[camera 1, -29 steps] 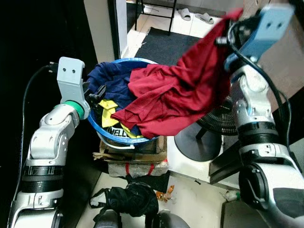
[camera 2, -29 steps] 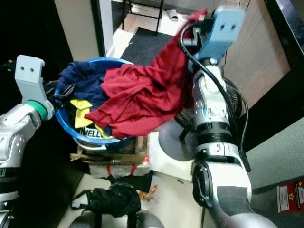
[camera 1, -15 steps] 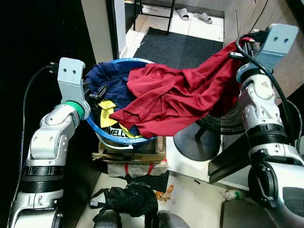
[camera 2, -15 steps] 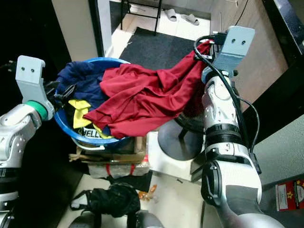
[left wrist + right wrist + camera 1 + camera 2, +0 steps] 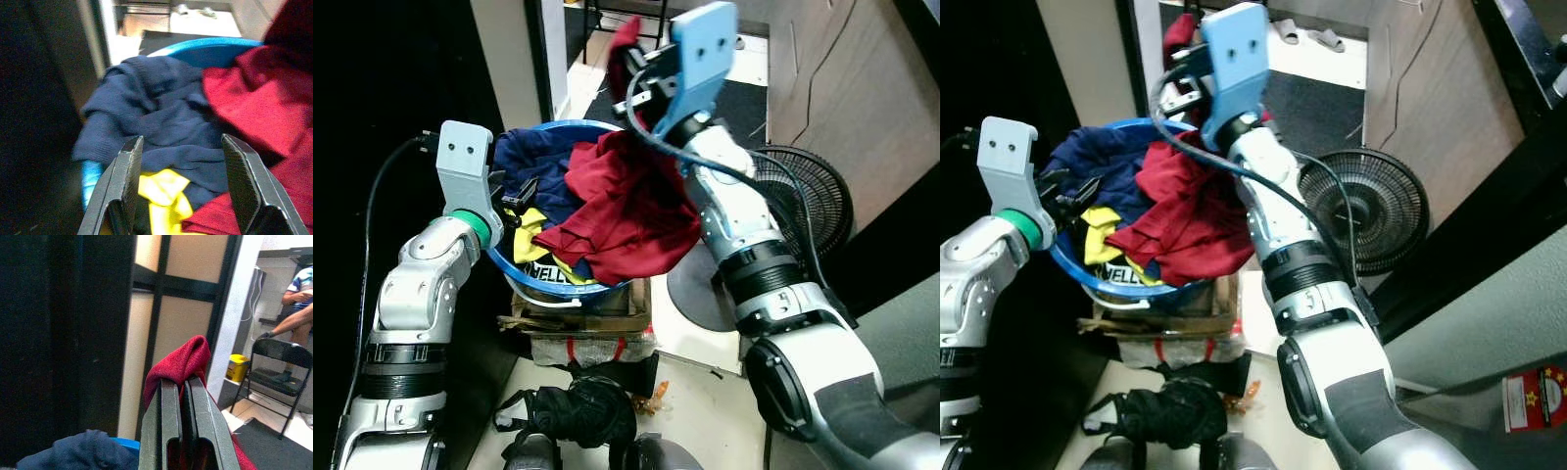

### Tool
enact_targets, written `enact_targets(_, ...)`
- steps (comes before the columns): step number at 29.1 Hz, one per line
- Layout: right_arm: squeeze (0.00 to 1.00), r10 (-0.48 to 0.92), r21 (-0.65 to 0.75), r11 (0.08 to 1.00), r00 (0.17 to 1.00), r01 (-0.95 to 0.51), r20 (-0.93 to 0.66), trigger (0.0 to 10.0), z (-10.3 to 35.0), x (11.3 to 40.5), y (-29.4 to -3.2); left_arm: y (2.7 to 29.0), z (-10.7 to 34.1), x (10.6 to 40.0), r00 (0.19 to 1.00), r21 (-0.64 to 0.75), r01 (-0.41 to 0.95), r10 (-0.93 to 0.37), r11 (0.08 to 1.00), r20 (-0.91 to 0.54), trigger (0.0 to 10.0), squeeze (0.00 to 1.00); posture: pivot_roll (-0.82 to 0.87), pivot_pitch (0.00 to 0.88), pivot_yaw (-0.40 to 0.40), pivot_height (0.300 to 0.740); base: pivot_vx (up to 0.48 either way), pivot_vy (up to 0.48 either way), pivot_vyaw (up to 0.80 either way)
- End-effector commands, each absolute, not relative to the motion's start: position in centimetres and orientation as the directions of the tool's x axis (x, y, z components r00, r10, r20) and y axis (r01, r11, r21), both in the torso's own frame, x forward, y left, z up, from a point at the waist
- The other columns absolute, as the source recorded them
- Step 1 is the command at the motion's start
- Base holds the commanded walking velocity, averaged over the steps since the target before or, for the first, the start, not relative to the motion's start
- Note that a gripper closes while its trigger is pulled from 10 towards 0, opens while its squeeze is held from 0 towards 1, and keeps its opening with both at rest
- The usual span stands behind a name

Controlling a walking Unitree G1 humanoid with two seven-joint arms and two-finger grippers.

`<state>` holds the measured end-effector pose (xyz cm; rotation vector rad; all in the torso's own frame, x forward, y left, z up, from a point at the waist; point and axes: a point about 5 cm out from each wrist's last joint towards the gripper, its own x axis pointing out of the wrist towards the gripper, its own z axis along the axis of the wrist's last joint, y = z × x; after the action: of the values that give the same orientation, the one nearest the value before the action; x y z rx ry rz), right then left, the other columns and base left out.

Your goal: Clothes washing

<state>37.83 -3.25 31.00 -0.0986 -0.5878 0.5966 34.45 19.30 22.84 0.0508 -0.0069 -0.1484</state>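
A blue basin holds a navy garment, a yellow one and a big red garment that spills over its right side. My right gripper is raised above the basin's far edge. It is shut on a corner of the red garment, which hangs from it down into the pile. My left gripper stands open at the basin's left rim, its fingers spread over the navy garment with nothing between them.
The basin rests on a cardboard box. A black fan stands on the floor to the right, beside a wooden panel. A black bundle lies at my feet. A person sits behind a folding chair beyond the doorway.
My right gripper has swung from the far right to above the basin, carrying the red garment's corner. The garment now bunches over the basin, and the fan is uncovered. The left arm stayed put.
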Motion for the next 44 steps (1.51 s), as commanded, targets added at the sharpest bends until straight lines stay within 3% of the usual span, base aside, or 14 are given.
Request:
enact_targets(1, 0.0, 0.639, -0.316, 0.769, 0.659, -0.556, 0.396, 10.0, 28.0, 37.5, -2.3, 19.2, 22.3, 34.1, 0.988, 0.045, 0.154, -0.153, 0.987, -0.011, 10.0, 0.0, 0.05, 0.144, -0.031, 0.74, 0.0, 0.0, 0.0)
enact_targets(10, 0.0, 0.695, -0.364, 0.7, 0.704, -0.615, 0.147, 10.0, 21.9, 37.2, -2.0, 18.9, 22.2, 34.1, 0.987, 0.04, 0.16, -0.16, 0.986, -0.014, 10.0, 0.0, 0.05, 0.149, -0.029, 0.74, 0.0, 0.0, 0.0)
enact_targets(11, 0.09, 0.694, -0.363, 0.697, 0.71, -0.619, 0.121, 10.0, 21.2, 37.2, -2.0, 18.9, 22.2, 34.1, 0.987, 0.04, 0.161, -0.16, 0.986, -0.014, 10.0, 0.0, 0.05, 0.149, -0.029, 0.74, 0.0, 0.0, 0.0)
enact_targets(12, 0.09, 0.694, -0.363, 0.697, 0.71, -0.619, 0.121, 10.0, 21.2, 37.2, -2.0, 18.9, 22.2, 34.1, 0.987, 0.04, 0.161, -0.16, 0.986, -0.014, 10.0, 0.0, 0.05, 0.149, -0.029, 0.74, 0.0, 0.0, 0.0)
enact_targets(13, 1.0, 0.702, -0.355, 0.688, 0.704, -0.633, 0.105, 10.0, 20.8, 37.0, -2.1, 18.9, 22.2, 34.1, 0.987, 0.039, 0.161, -0.16, 0.986, -0.014, 10.0, 0.0, 0.05, 0.15, -0.03, 0.74, 0.0, 0.0, 0.0)
enact_targets(24, 1.0, 0.718, -0.301, 0.684, 0.686, -0.664, 0.117, 10.0, 20.9, 36.6, -2.8, 18.8, 22.2, 34.1, 0.987, 0.039, 0.161, -0.161, 0.986, -0.015, 10.0, 0.0, 0.04, 0.148, -0.028, 0.74, 0.0, 0.0, 0.0)
enact_targets(27, 1.0, 0.656, -0.311, 0.739, 0.743, -0.597, 0.132, 10.0, 22.5, 37.7, -6.1, 18.8, 22.3, 34.2, 0.987, 0.039, 0.162, -0.162, 0.986, -0.011, 10.0, 0.0, 0.04, 0.141, -0.029, 0.74, 0.0, 0.0, 0.0)
enact_targets(30, 1.0, 0.634, -0.316, 0.757, 0.761, -0.573, 0.139, 10.0, 23.0, 38.0, -7.0, 18.9, 22.3, 34.2, 0.987, 0.039, 0.161, -0.161, 0.986, -0.01, 10.0, 0.0, 0.04, 0.141, -0.029, 0.74, 0.0, 0.0, 0.0)
enact_targets(33, 1.0, 0.521, -0.319, 0.83, 0.839, -0.457, 0.156, 10.0, 24.5, 39.5, -10.6, 18.8, 22.3, 34.2, 0.987, 0.04, 0.163, -0.163, 0.986, -0.008, 10.0, 0.0, 0.04, 0.135, -0.028, 0.74, 0.0, 0.0, 0.0)
enact_targets(37, 1.0, 0.488, -0.317, 0.848, 0.859, -0.424, 0.157, 10.0, 24.7, 39.8, -11.5, 18.7, 22.3, 34.2, 0.986, 0.04, 0.164, -0.164, 0.986, -0.007, 10.0, 0.0, 0.04, 0.135, -0.028, 0.74, 0.0, 0.0, 0.0)
enact_targets(38, 0.81, 0.462, -0.312, 0.861, 0.873, -0.401, 0.155, 10.0, 24.9, 40.0, -12.0, 18.7, 22.3, 34.3, 0.986, 0.039, 0.165, -0.164, 0.986, -0.006, 10.0, 0.0, 0.04, 0.135, -0.028, 0.74, 0.0, 0.0, 0.0)
enact_targets(39, 0.0, 0.438, -0.297, 0.875, 0.886, -0.381, 0.151, 10.0, 24.9, 40.2, -12.5, 18.7, 22.3, 34.3, 0.986, 0.04, 0.164, -0.164, 0.986, -0.006, 10.0, 0.0, 0.04, 0.135, -0.028, 0.74, 0.0, 0.0, 0.0)
enact_targets(44, 0.0, 0.406, -0.268, 0.892, 0.906, -0.363, 0.123, 10.0, 24.5, 40.6, -12.6, 18.8, 22.4, 34.2, 0.987, 0.042, 0.162, -0.162, 0.986, -0.005, 10.0, 0.0, 0.05, 0.131, -0.031, 0.74, 0.0, 0.0, 0.0)
